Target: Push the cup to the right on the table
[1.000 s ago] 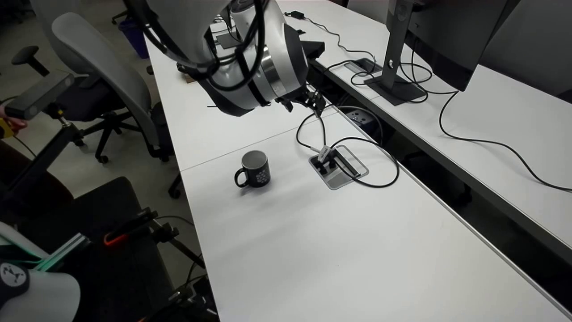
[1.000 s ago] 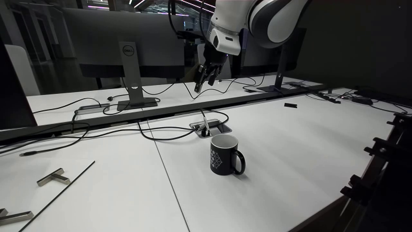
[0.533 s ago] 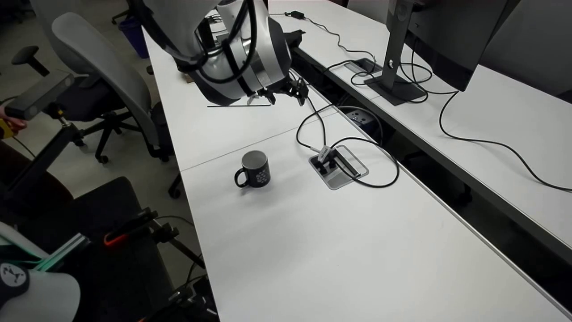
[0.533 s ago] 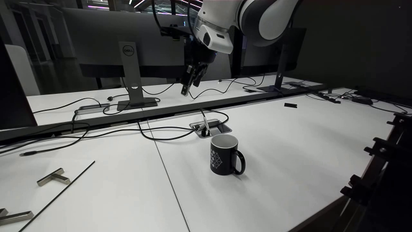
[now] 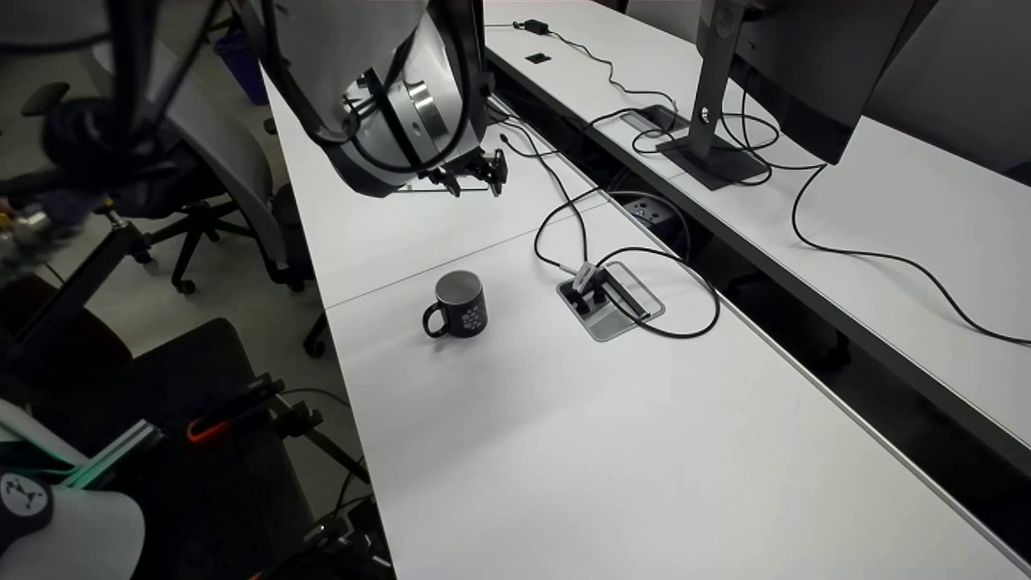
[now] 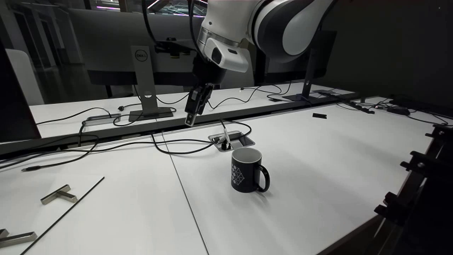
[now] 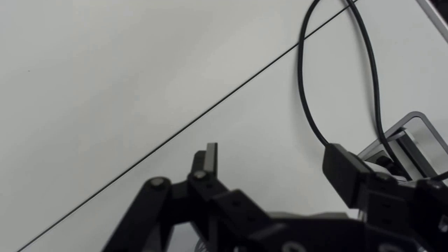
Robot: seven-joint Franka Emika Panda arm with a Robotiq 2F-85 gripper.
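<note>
One cup apart, below the tool

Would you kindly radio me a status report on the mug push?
Fingers open, empty, above the table. Mug upright, apart from the fingers. Cables at the socket box, not touching the mug; possible snag.

White table — seam across it, dark mug (upright) near the seam, black cables.

Both exterior views crop the arm at the top — 1 dark shape in an exterior view is blurred (unidentifiable). In the wrist view the gripper partly hides the cable box.
</note>
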